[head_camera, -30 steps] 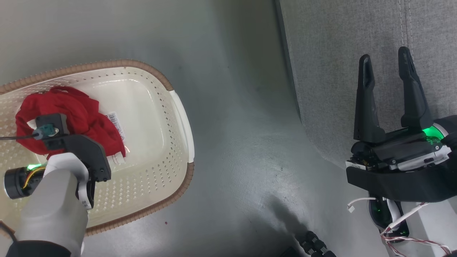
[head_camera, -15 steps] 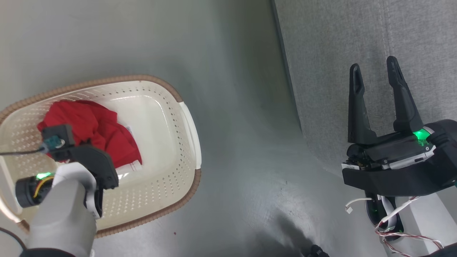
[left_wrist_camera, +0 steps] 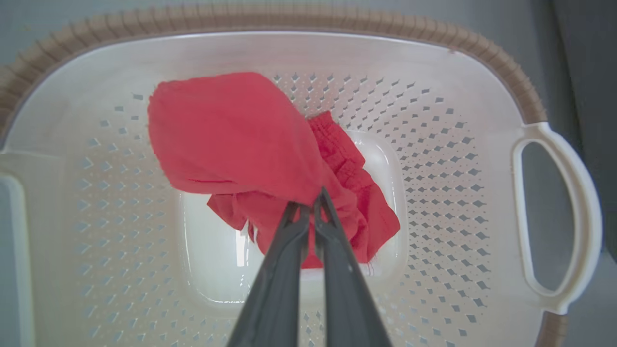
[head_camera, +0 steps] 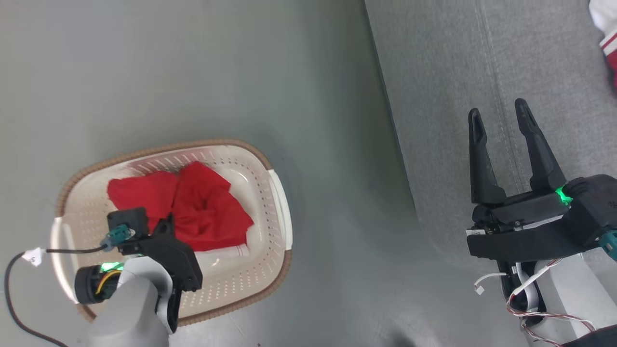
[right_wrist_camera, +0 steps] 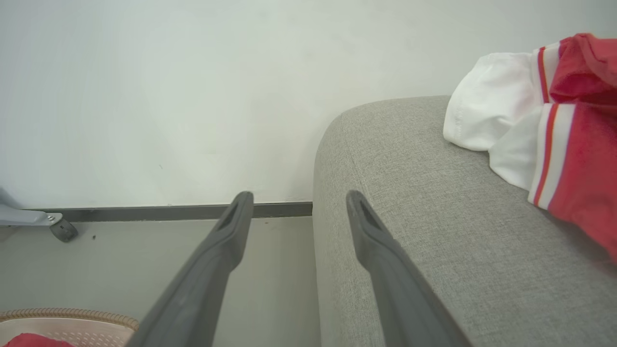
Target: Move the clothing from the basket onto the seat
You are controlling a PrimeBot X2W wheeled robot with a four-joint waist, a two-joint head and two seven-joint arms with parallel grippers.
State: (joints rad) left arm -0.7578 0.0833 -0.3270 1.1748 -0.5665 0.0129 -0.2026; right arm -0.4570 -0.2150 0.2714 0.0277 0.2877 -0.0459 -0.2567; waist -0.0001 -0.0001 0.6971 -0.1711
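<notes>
clothing [left_wrist_camera: 231, 135] at left gripper [left_wrist_camera: 308, 203] tips, pinched (over basket [left_wrist_camera: 448, 159])

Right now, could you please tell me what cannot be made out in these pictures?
Left hand: in the head view its own wrist hides the fingers shut on the red garment.
Basket floor: in the left wrist view the garment covers part; anything beneath is hidden.
Striped garment on the sofa: cut off by the right wrist view's right edge.
White strip at the red garment's edge, head view: too small to identify.
</notes>
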